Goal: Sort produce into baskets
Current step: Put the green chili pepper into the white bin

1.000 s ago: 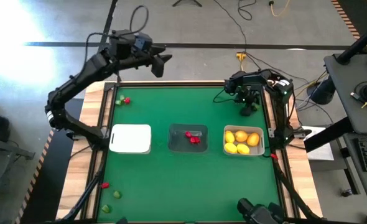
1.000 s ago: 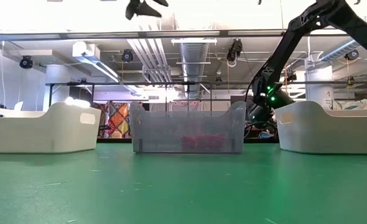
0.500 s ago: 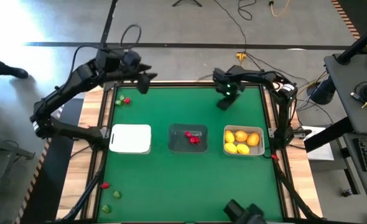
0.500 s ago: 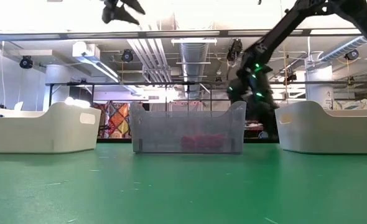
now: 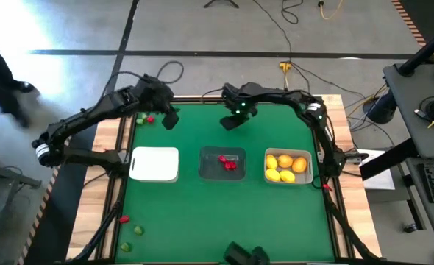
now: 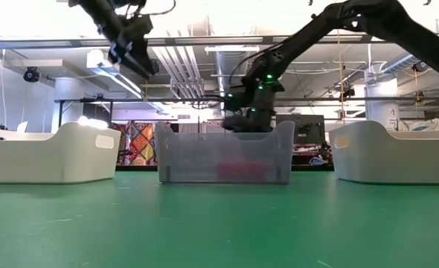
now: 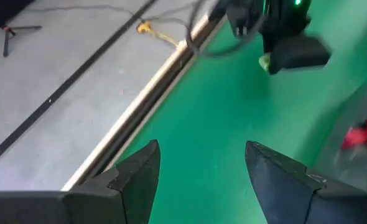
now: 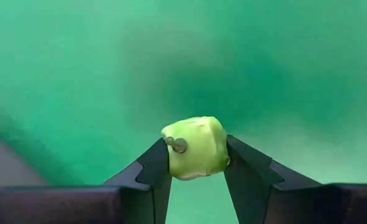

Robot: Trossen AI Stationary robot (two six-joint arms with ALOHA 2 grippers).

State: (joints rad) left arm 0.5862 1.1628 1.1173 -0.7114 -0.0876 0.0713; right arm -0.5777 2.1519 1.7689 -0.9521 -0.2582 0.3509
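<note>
The white basket (image 5: 155, 163) sits bare, the dark grey basket (image 5: 223, 163) holds red bits (image 5: 226, 163) and the pale basket (image 5: 287, 166) the lemons (image 5: 285, 166); beyond them the right gripper (image 8: 195, 163) hangs over the mat, its fingers still around a small green piece (image 8: 195, 148). This looks like the release step, with the right gripper starting to open low over the mat to let go there. Farther back, the left gripper (image 7: 201, 169) hovers with fingers spread and empty near a red and a green bit (image 5: 145, 118) at the far-left corner.

Small round pale-green toy fruit (image 8: 195, 148) between the right gripper (image 5: 230, 122) fingers, dark transparent rectangular plastic basket (image 5: 223, 164) just before that gripper, white basket (image 5: 155, 163) before the left gripper (image 5: 170, 118)
</note>
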